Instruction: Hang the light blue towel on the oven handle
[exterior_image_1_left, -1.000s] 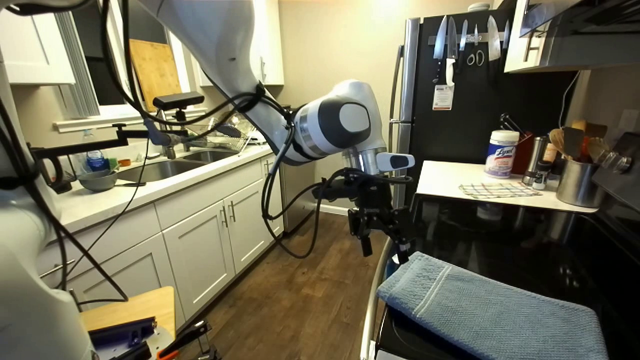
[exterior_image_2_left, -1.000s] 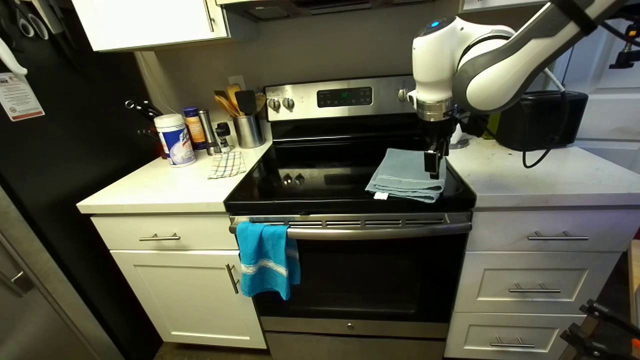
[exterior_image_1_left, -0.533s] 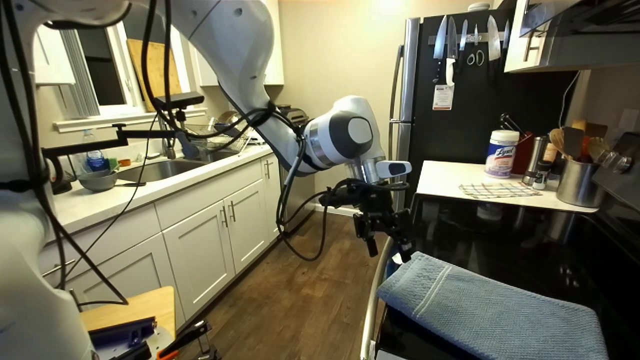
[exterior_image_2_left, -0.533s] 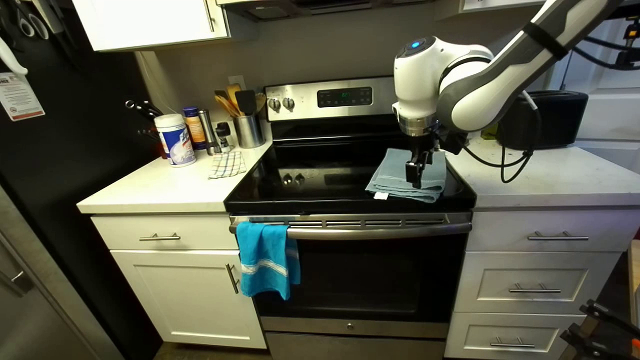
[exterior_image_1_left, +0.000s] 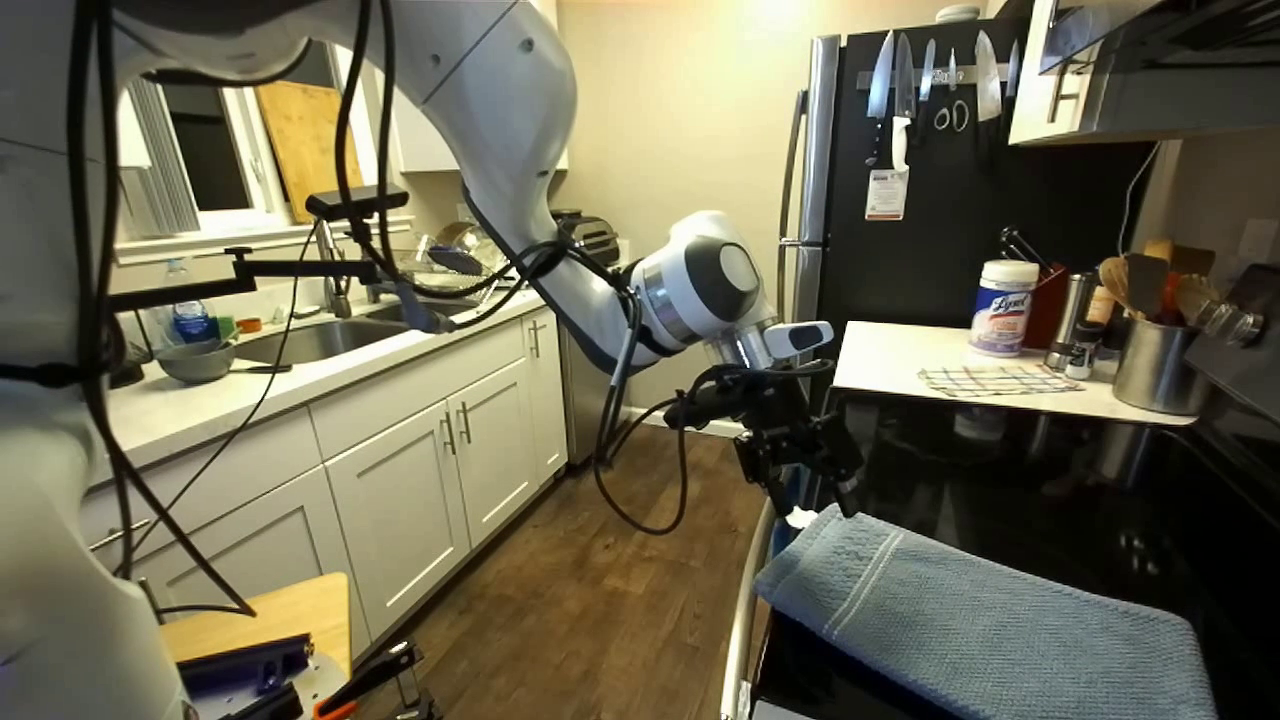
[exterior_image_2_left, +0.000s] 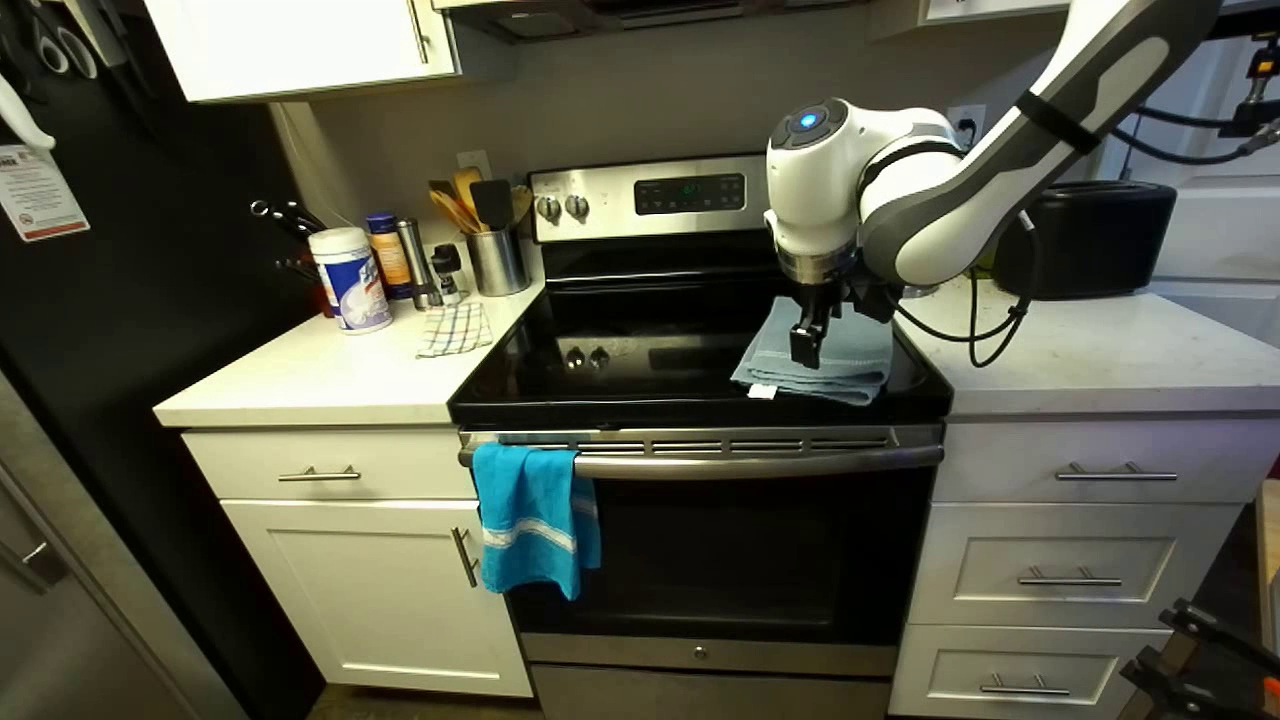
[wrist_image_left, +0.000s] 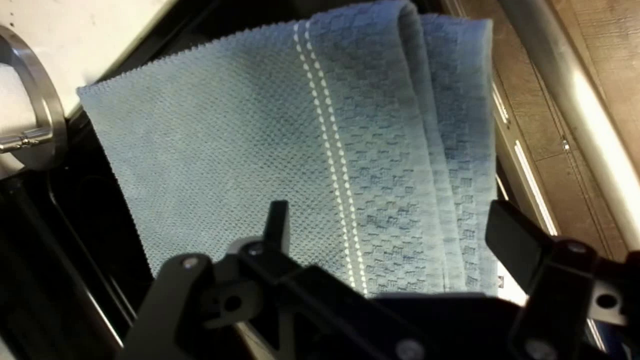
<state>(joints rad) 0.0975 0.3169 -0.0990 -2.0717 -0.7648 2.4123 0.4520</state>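
The light blue towel (exterior_image_1_left: 980, 620) lies folded on the black cooktop, near its front edge, in both exterior views (exterior_image_2_left: 850, 345). In the wrist view the towel (wrist_image_left: 235, 130) shows a double white stripe and layered folded edges. My gripper (exterior_image_1_left: 814, 502) is open and empty, tilted, at the towel's tag end; it also shows low over the towel in an exterior view (exterior_image_2_left: 805, 345). In the wrist view the jaws (wrist_image_left: 392, 225) stand wide, one finger over the towel, one past its front edges. Contact cannot be told. The oven handle (exterior_image_2_left: 740, 466) runs below the cooktop's front (wrist_image_left: 575, 90).
A bright blue towel (exterior_image_2_left: 535, 520) hangs on the handle's left end in an exterior view. The counter holds a wipes canister (exterior_image_2_left: 350, 280), a utensil pot (exterior_image_2_left: 497, 262) and a checked cloth (exterior_image_2_left: 455, 330). A black toaster (exterior_image_2_left: 1100, 240) stands on the opposite counter.
My gripper has come lower and moved along the towel toward its tag end, leftward in the view facing the oven. It has also tilted. The towel has not moved.
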